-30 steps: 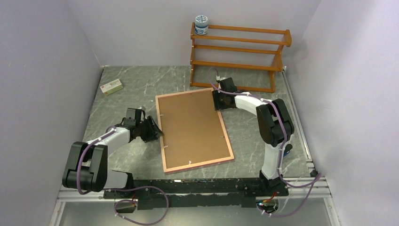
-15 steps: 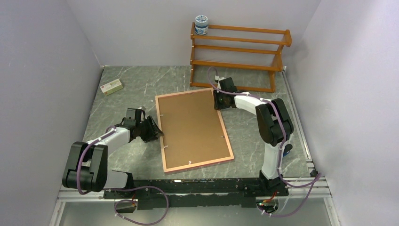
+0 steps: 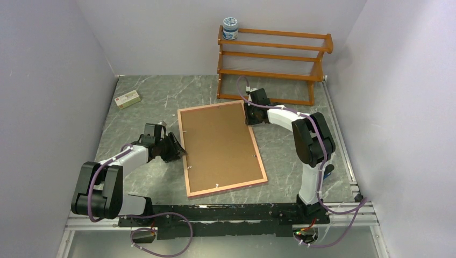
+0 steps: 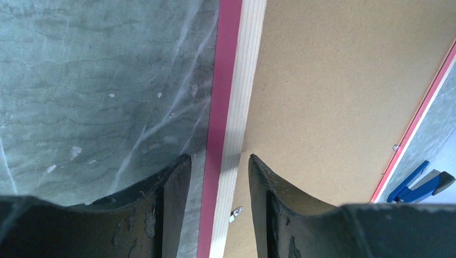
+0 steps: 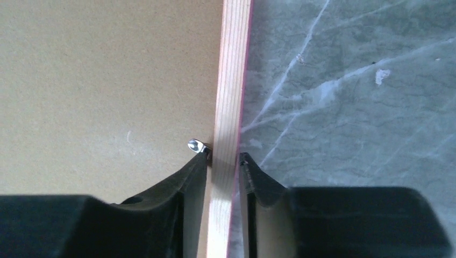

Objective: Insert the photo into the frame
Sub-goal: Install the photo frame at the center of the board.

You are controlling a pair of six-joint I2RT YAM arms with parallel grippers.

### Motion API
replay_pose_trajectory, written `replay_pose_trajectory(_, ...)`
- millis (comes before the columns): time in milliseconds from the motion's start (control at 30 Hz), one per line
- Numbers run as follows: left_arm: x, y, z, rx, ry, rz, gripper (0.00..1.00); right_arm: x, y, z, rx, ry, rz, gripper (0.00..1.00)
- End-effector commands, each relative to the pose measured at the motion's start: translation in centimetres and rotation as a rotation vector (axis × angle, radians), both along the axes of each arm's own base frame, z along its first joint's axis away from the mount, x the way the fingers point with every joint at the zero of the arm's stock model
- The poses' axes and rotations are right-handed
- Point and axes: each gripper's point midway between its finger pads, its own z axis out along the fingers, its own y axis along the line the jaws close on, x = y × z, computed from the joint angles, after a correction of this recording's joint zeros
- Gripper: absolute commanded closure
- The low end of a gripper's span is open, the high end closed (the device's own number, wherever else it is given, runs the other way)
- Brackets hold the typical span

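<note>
**Frame (image 4: 241, 107), lying face down on the marble-patterned table (image 3: 156, 97), between your two arms.** Your right gripper (image 5: 223, 157) is clamped across the right rail near its far end, just beside a metal retaining tab (image 5: 197, 145). This probably pins the frame against sliding. Your left gripper (image 4: 219, 161) straddles the left rail with a gap at each finger, gripping nothing. Note the pale wood back facing up, the bright pink edge below it, and the brown fibreboard backing panel (image 3: 220, 145) filling the opening. The photo shows in no view, and whether it lies under the panel cannot be told.
</note>
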Motion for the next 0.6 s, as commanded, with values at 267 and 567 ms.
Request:
replay_pose_trajectory(267, -0.9, 0.2, -1.2, 0.024, 0.044, -0.025, 0.5, 0.7, -1.7, -4.0, -0.096, 0.021, -0.061, 0.6)
replay_pose_trajectory(567, -1.1, 0.2, -1.5, 0.02, 0.054, -0.032, 0.51, 0.6, -1.5, -4.7, -0.089, 0.032, -0.055, 0.81)
